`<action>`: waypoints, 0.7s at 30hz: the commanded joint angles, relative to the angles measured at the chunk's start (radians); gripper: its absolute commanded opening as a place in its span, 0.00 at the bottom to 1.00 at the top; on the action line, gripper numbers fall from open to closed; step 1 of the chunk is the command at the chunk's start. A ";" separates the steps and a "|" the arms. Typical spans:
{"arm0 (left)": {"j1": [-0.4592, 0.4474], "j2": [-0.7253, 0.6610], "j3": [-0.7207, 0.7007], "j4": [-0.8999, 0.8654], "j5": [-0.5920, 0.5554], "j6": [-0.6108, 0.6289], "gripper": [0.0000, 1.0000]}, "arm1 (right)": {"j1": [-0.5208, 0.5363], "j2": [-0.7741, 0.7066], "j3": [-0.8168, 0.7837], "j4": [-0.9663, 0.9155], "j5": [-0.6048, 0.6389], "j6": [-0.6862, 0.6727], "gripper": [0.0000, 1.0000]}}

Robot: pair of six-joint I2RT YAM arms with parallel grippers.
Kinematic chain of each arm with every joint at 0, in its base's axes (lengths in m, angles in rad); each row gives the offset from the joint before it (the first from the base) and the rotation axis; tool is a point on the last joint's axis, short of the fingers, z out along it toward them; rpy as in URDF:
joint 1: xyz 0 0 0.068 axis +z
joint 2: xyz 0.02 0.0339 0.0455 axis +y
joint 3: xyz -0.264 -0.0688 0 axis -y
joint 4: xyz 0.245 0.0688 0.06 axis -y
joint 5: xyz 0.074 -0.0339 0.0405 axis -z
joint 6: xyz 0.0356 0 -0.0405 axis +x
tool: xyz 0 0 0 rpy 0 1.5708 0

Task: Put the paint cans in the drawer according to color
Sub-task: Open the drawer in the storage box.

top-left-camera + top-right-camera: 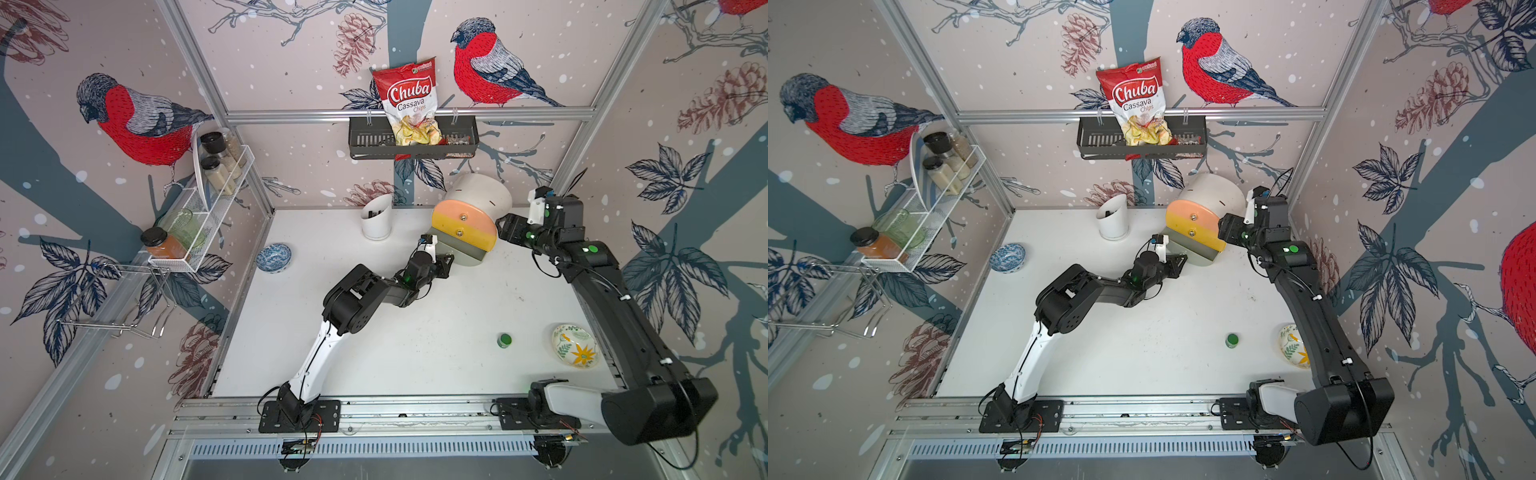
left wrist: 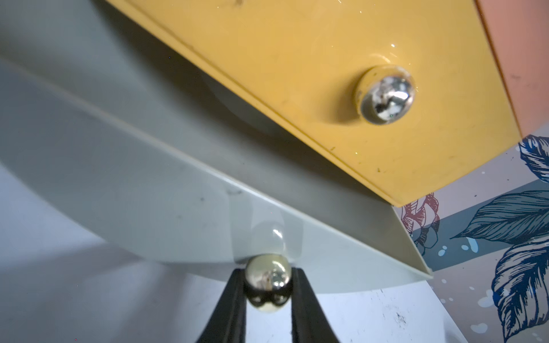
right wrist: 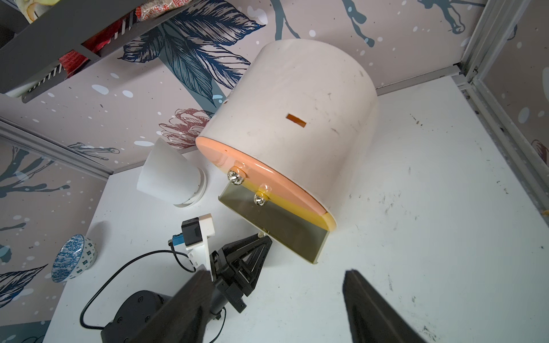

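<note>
Left hand point(image 2: 268, 292) clamped tight on knob point(image 2: 268, 277) of grey-green drawer point(image 2: 142, 208). Right hand point(image 3: 276, 285) open, empty, beside chest point(image 1: 482, 195). Green paint can point(image 1: 504, 340) sits well apart on surface point(image 1: 415, 357). Risk: pull drags the unbraced chest (or the round knob slips free).

The drawer point(image 1: 478, 195) is sitting near the bench's point(image 1: 395, 332) far right corner, holder cup point(image 1: 376, 220) to its left; bowl point(image 1: 273, 257) by the left edge; paint can point(image 1: 504, 340) beside a dish point(image 1: 575, 345) at the right edge.

1 green paint can point(image 1: 504, 340), 1 drawer chest point(image 1: 484, 195), 3 knobs point(image 3: 236, 176) point(image 2: 384, 95) point(image 2: 268, 282), 2 bowls point(image 1: 273, 257) point(image 1: 574, 345), 1 white cup point(image 1: 376, 220)
</note>
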 commanded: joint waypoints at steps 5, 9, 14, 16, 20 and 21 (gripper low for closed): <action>-0.011 -0.044 -0.083 0.078 -0.002 -0.016 0.21 | 0.002 -0.034 -0.019 -0.007 -0.008 0.022 0.74; -0.016 -0.067 -0.145 0.126 -0.010 -0.031 0.21 | 0.004 -0.039 -0.020 -0.017 -0.006 0.022 0.74; -0.016 -0.086 -0.166 0.120 -0.010 -0.018 0.21 | 0.004 -0.042 -0.023 -0.020 -0.006 0.026 0.74; -0.016 -0.092 -0.174 0.120 -0.015 -0.012 0.21 | 0.005 -0.044 -0.023 -0.024 -0.008 0.026 0.74; -0.011 -0.102 -0.194 0.134 -0.008 -0.012 0.21 | 0.005 -0.051 -0.028 -0.031 -0.003 0.025 0.75; -0.011 -0.106 -0.198 0.136 -0.006 -0.014 0.21 | 0.006 -0.054 -0.029 -0.032 -0.002 0.024 0.74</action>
